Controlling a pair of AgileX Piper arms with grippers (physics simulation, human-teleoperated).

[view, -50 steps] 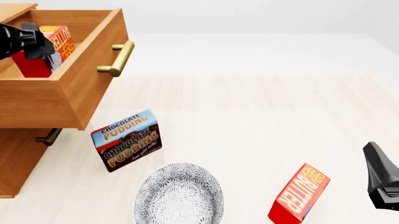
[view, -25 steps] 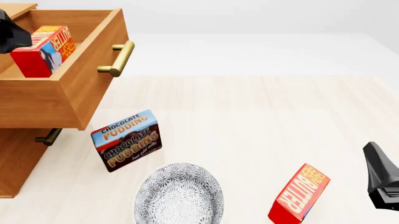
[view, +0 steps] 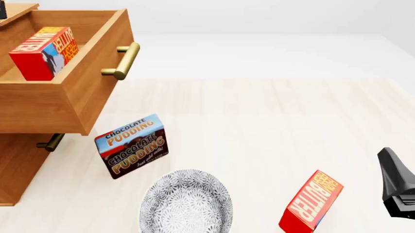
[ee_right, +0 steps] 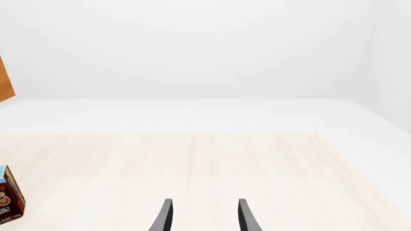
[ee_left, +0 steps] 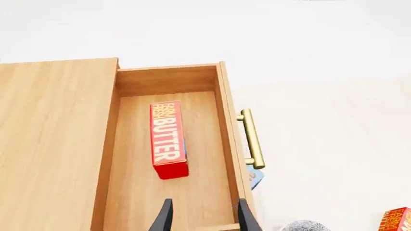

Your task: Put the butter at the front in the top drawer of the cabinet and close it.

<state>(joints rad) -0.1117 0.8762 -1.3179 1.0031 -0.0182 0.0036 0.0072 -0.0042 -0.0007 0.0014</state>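
Observation:
One butter carton [view: 42, 52] [ee_left: 168, 138] lies inside the open top drawer [view: 71, 97] [ee_left: 134, 192] of the cabinet [view: 16, 165] [ee_left: 51, 144], free of any gripper. My left gripper [ee_left: 204, 219] hovers open and empty above the drawer's near end; in the front view only a dark sliver of it shows at the top left corner. A second butter carton [view: 311, 201] [ee_left: 395, 220] stands tilted on the table at the front right. To its right, my right gripper [view: 397, 187] [ee_right: 204, 216] is open and empty.
The drawer's brass handle [view: 120, 60] [ee_left: 251, 139] juts out over the table. Below it stands a Chocolate Pudding box [view: 131, 145] [ee_right: 9, 199], with a patterned grey bowl [view: 186, 201] in front. A lower drawer handle [view: 50, 142] shows under the open drawer.
My left gripper let go of the butter in the drawer and drew back up and to the left, almost out of the front view. The carton stays in the drawer. The right arm is still.

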